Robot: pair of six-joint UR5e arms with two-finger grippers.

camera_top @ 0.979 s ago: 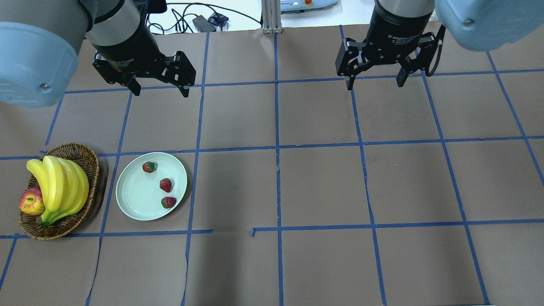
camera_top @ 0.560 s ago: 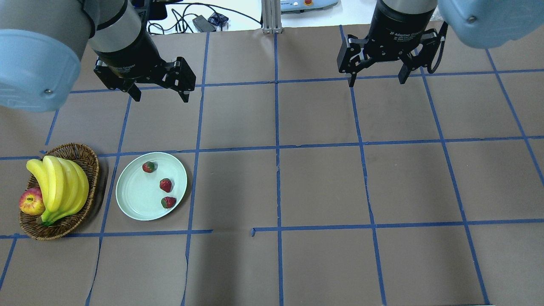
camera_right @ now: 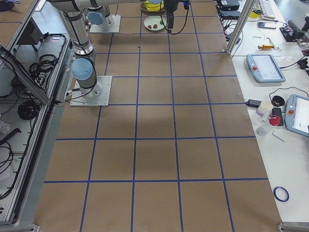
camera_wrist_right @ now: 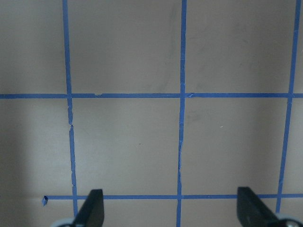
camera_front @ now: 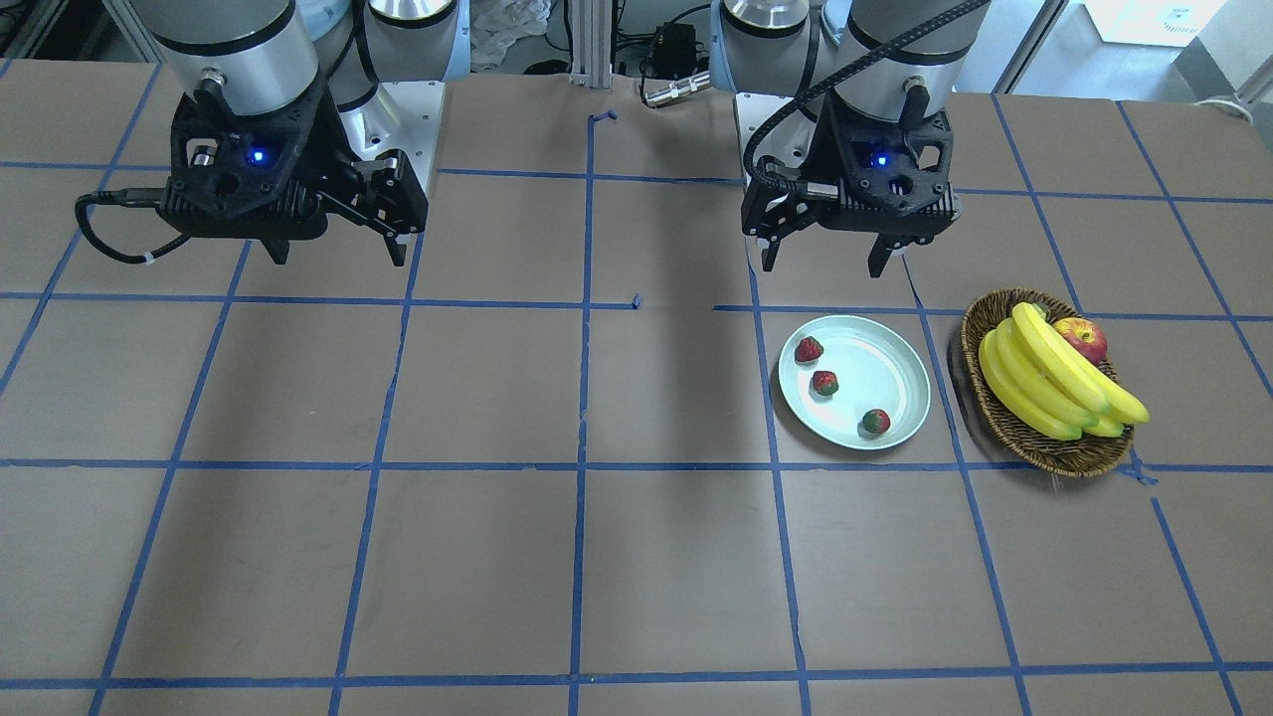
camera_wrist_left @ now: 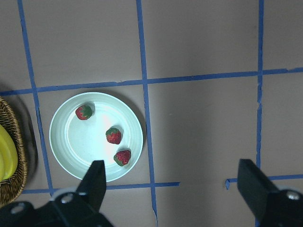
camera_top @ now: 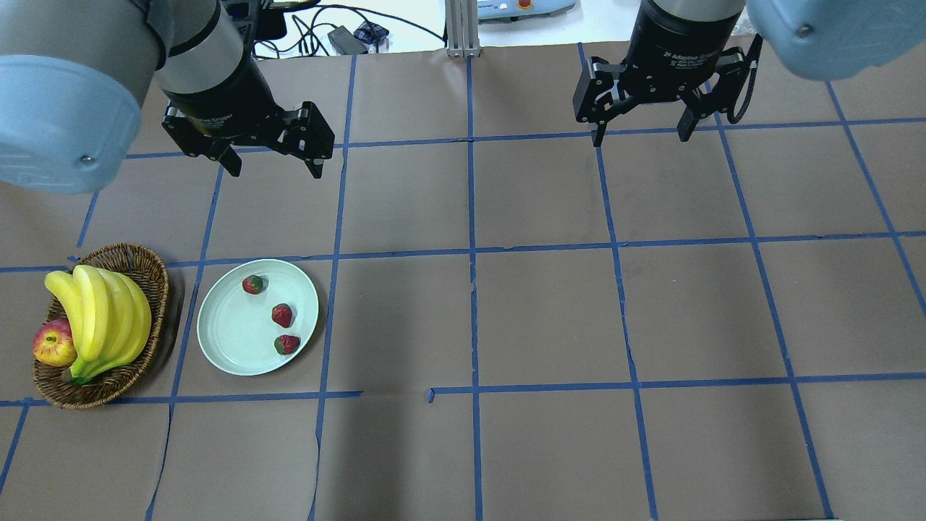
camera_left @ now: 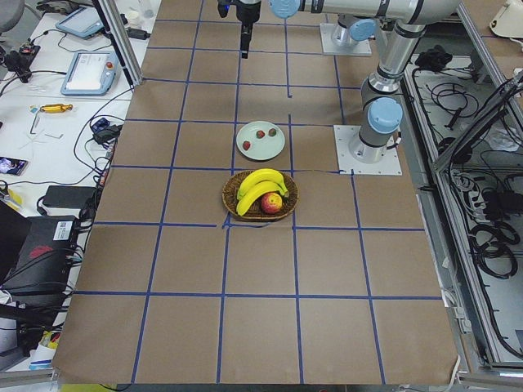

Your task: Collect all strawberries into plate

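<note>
Three small red strawberries (camera_top: 252,284) (camera_top: 282,315) (camera_top: 287,344) lie on the pale mint plate (camera_top: 224,325) at the table's left. They also show in the front view (camera_front: 809,349) (camera_front: 824,382) (camera_front: 875,422) and in the left wrist view (camera_wrist_left: 84,112) (camera_wrist_left: 113,135) (camera_wrist_left: 122,157), on the plate (camera_front: 895,373) (camera_wrist_left: 71,146). My left gripper (camera_top: 273,168) (camera_front: 822,264) hangs open and empty high above the table, back from the plate. My right gripper (camera_top: 639,137) (camera_front: 333,254) hangs open and empty over the right half, far from the plate.
A brown wicker basket (camera_top: 148,271) (camera_front: 985,398) with a bunch of bananas (camera_top: 101,318) and a red-yellow apple (camera_top: 54,344) stands just left of the plate. Brown paper with blue tape lines covers the table.
Both arms have hardly moved. The strawberries and plate have not moved.
</note>
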